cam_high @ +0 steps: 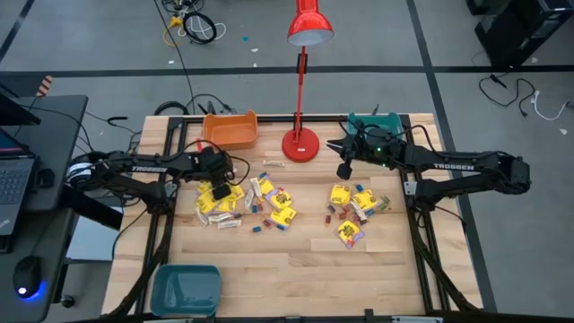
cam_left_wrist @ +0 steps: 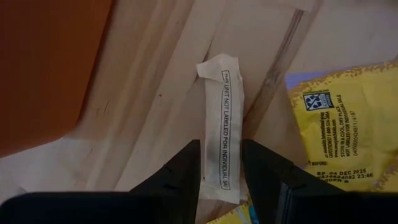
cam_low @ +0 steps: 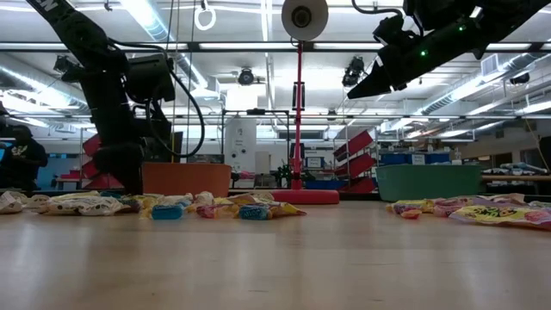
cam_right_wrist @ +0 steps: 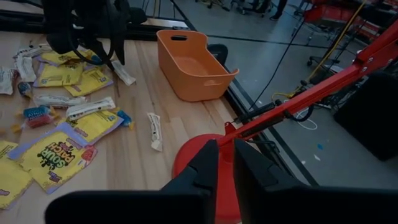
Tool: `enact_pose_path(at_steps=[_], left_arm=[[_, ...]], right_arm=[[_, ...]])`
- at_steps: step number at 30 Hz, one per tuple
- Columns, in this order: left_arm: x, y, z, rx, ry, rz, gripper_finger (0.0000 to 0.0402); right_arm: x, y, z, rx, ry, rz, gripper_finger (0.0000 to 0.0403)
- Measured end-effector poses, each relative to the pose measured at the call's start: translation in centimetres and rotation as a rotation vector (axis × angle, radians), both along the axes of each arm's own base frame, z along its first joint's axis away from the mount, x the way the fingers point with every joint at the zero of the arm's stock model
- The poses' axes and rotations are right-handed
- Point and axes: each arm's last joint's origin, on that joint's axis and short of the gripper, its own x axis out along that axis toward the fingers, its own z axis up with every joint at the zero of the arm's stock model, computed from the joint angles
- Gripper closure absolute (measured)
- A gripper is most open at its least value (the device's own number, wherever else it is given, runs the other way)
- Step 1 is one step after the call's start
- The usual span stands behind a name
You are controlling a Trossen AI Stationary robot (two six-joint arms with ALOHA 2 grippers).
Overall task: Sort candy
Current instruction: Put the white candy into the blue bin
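The candy lies in three heaps on the wooden table (cam_high: pixel 296 260): yellow packets and pale bars at the left (cam_high: pixel 220 205), a middle heap (cam_high: pixel 273 208) and a right heap (cam_high: pixel 352 211). My left gripper (cam_high: pixel 218 175) is low over the left heap, shut on a pale beige bar (cam_left_wrist: pixel 222 106) with dark print. My right gripper (cam_high: pixel 343 169) hangs high above the table beside the red lamp's base (cam_right_wrist: pixel 199 155). Its fingers (cam_right_wrist: pixel 208 162) are shut on nothing. My left gripper pinches the beige bar by its two long edges (cam_left_wrist: pixel 208 168), near one end, between its two fingers. The fingers slant down from the table's left side, and the bar runs out past the fingertips. Whether its free end (cam_left_wrist: pixel 217 65) rests on the table cannot be told.
An orange bin (cam_high: pixel 231 130) stands at the far edge behind the left heap. One teal bin (cam_high: pixel 369 124) is at the far right and another (cam_high: pixel 186 289) at the near left corner. The red lamp (cam_high: pixel 300 144) stands at the far middle, a lone bar (cam_right_wrist: pixel 154 130) beside its base.
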Motion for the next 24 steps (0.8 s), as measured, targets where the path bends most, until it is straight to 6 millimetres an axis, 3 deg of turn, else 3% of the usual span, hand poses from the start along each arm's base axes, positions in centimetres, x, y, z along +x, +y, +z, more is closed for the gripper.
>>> enact_pose_path(at_steps=[24], left_arm=[[-0.02, 0.03, 0.01, 0.004, -0.004, 0.023, 0.0280]], right_arm=[[0.00, 0.00, 0.00, -0.001, 0.000, 0.001, 0.0356]])
